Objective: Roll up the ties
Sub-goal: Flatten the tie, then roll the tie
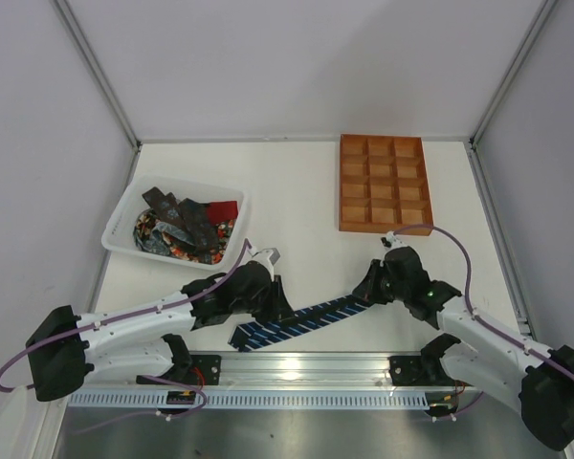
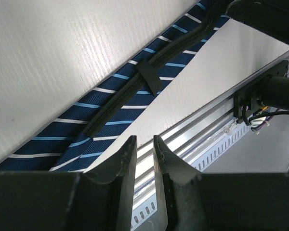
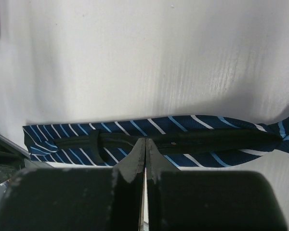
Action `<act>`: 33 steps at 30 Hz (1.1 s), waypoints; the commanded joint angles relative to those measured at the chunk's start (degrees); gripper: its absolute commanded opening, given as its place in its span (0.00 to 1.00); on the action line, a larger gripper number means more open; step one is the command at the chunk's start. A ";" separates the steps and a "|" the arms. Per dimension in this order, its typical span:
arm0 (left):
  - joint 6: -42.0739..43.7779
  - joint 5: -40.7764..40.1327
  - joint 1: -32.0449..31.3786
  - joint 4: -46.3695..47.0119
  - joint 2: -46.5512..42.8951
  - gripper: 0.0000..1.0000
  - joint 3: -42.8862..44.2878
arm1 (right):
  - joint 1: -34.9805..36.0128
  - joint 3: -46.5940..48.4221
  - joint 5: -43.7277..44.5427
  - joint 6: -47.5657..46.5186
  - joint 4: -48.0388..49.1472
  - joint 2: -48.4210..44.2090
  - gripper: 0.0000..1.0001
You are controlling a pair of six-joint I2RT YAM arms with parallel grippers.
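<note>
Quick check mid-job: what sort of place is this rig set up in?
Most likely a lab robot test cell: plain white walls, an aluminium rail at the near edge, and staged props: a basket of ties and a compartment tray.

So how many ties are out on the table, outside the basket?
1: the navy striped tie, flat near the table's front edge. The other ties sit heaped in the white basket, some possibly hidden.

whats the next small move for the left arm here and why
Probably lower the left gripper onto the navy striped tie and close on its end to start a roll. Its jaws stand slightly apart with nothing between, the tie lies flat and unrolled, and the right gripper is shut by its other end.
</note>
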 commanded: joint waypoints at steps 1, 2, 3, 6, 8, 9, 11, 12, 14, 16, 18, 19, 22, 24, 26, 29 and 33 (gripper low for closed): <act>-1.96 -0.75 0.23 1.76 -0.42 0.26 0.82 | 0.14 -3.04 -2.84 1.11 4.87 -0.20 0.00; -1.96 -0.84 0.23 1.77 -0.33 0.26 1.08 | 0.23 -4.97 -3.80 2.07 6.29 0.68 0.00; -1.70 -0.75 0.23 1.59 -0.15 0.26 1.34 | 0.23 -5.68 -4.16 2.51 7.70 1.73 0.00; -1.00 -0.84 0.23 0.27 0.20 0.26 3.01 | 0.14 -7.44 -5.30 3.57 13.06 7.88 0.00; -0.73 -0.93 0.23 -0.17 -0.06 0.27 3.54 | 0.23 -7.36 -6.00 3.58 13.95 11.82 0.00; -0.65 -0.93 0.23 -0.26 -0.24 0.27 4.07 | 0.23 -7.10 -5.74 3.40 13.78 12.37 0.00; -0.12 -0.66 0.23 -0.08 -0.33 0.27 4.68 | 0.40 -6.48 -4.08 3.40 11.76 11.68 0.00; 0.14 -0.58 0.23 0.09 -0.24 0.27 5.30 | 0.49 -5.70 -3.90 3.05 10.19 10.89 0.00; 0.67 0.65 0.23 1.67 1.33 0.27 5.92 | 0.58 -4.46 -2.76 2.87 8.34 8.78 0.00; 1.37 1.44 0.23 3.25 3.61 0.26 7.58 | 0.49 -2.79 -2.40 2.43 5.61 5.79 0.00; 2.08 3.02 0.23 5.19 8.71 0.24 10.21 | 0.23 -1.48 -1.18 2.08 2.11 3.78 0.00; 2.34 3.90 0.23 5.98 10.73 0.24 11.44 | -0.03 -0.16 0.57 1.47 0.78 3.07 0.00; 3.05 7.59 0.14 9.66 19.60 0.21 16.45 | -2.14 1.60 4.44 0.24 -4.06 1.04 0.00; 3.40 9.17 -0.04 11.69 26.08 0.20 20.48 | -5.20 2.57 5.24 -1.08 -6.34 0.86 0.01; 4.36 10.23 -0.21 11.70 30.15 0.18 23.83 | -7.67 3.10 5.51 -2.66 -7.40 0.69 0.02; 5.24 12.16 -0.21 10.99 37.53 0.16 31.38 | -12.50 1.53 3.94 -4.42 -5.14 0.95 0.02; 5.33 12.87 -0.30 11.79 42.82 0.16 35.26 | -18.48 0.55 1.20 -2.50 -4.94 3.67 0.00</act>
